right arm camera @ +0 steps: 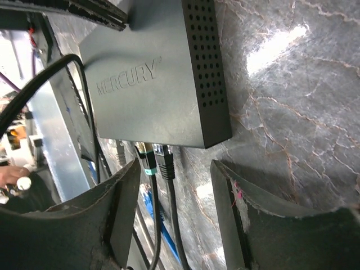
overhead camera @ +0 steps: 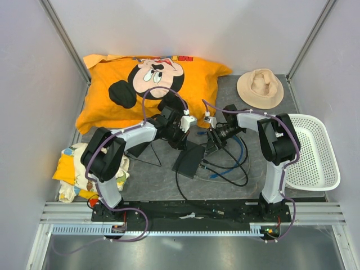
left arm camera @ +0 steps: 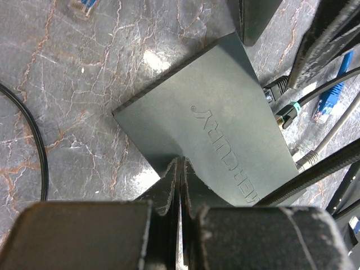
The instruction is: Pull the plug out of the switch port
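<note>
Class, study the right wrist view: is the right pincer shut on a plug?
No, the right pincer stands open, its fingers either side of the plugs in the switch.

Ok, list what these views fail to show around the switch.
- Top view: switch ports, too small and tangled among cables.
- Left wrist view: switch's near end, behind the left gripper, jaws shut.
- Right wrist view: plugs, latches shadowed at the switch's edge; their cables cut off by the bottom edge.
</note>
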You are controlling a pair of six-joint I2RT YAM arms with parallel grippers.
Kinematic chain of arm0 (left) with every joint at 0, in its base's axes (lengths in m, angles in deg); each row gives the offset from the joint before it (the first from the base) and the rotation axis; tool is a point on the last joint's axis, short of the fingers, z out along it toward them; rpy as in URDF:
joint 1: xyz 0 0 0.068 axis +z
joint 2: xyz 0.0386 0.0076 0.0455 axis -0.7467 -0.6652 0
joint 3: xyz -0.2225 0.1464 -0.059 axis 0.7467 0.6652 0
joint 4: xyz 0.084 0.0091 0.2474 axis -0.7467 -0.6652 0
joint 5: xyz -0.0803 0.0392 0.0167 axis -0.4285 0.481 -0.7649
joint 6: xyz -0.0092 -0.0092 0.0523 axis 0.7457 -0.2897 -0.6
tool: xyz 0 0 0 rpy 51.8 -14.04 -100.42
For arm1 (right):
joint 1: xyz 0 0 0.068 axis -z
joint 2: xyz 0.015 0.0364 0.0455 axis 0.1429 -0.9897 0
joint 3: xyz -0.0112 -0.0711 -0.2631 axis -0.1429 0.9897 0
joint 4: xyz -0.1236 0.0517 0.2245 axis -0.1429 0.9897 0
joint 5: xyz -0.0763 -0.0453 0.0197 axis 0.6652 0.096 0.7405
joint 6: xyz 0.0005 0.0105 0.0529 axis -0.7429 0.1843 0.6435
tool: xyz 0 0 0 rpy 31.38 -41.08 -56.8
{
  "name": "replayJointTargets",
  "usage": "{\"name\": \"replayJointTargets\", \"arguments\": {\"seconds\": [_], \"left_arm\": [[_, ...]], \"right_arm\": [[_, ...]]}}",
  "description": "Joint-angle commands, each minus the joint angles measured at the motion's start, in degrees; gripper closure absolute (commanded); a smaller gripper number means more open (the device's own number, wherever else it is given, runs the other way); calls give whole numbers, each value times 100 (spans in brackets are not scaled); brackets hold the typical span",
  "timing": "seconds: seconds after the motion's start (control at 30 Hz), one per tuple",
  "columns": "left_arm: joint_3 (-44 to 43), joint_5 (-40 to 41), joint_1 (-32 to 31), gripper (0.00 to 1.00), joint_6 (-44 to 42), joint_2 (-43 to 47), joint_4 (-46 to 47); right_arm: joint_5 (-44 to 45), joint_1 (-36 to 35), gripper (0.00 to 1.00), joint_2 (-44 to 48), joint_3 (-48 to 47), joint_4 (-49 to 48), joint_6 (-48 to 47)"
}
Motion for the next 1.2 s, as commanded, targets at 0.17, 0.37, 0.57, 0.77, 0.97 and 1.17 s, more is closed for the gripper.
{"name": "replayJointTargets", "arguments": {"seconds": [0.17,0.37,0.57,0.77,0.97,1.17], "left_arm": [[1018,-878,-13,98,-954,1590,-514],[1291,-1311,-65,98,-1957,1548,-1290],[1178,-1240,-223,98,-1905,881,-983],[958,-1249,-303,98,-1650,564,-991],[362,-1091,-364,98,-1096,-120,-990],[132,-1196,-373,98,-902,-201,-763]], "right_arm": [[296,-27,41,-363,399,-405,81],[331,-45,42,-442,390,-397,107],[516,-89,44,-512,390,-379,204],[560,-89,44,-424,505,-238,125],[604,-89,45,-547,452,-309,248],[709,-80,45,-574,399,-458,441]]}}
